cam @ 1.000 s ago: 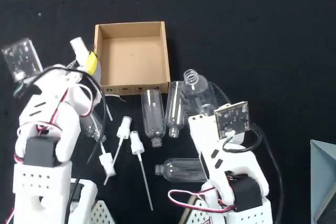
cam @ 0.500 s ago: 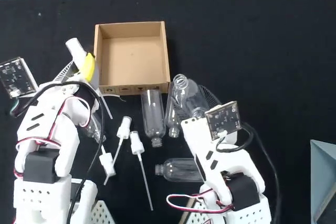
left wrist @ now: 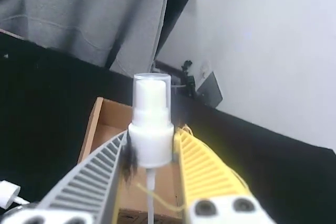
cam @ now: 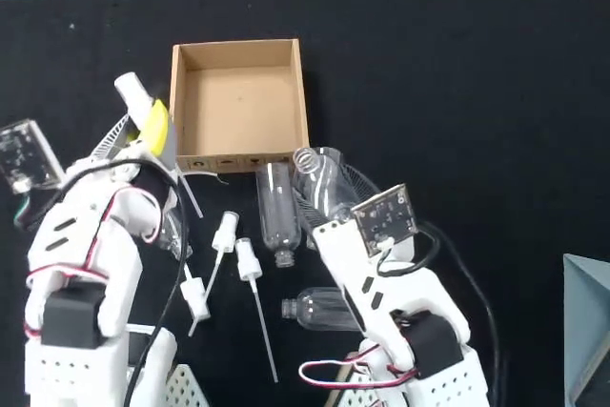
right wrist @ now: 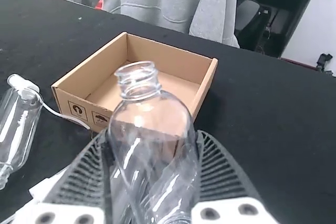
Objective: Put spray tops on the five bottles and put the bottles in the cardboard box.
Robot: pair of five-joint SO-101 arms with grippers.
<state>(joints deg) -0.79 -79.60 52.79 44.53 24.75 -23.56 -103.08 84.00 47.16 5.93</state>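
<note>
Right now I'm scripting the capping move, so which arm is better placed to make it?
Left, probably. The left gripper is shut on a spray top with its tube exposed; the right gripper just holds the uncapped bottle, neck toward the box.

Bright even light; soft glints on bottle (right wrist: 152, 145)

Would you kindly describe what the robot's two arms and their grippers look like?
The left arm and right arm are white plastic segments with black motors. Red, white and black cables loop along them, and each wrist bears a small circuit board. The left gripper is ribbed, grey on one side, yellow on the other; the right gripper is dark, ribbed and fan-shaped.
</note>
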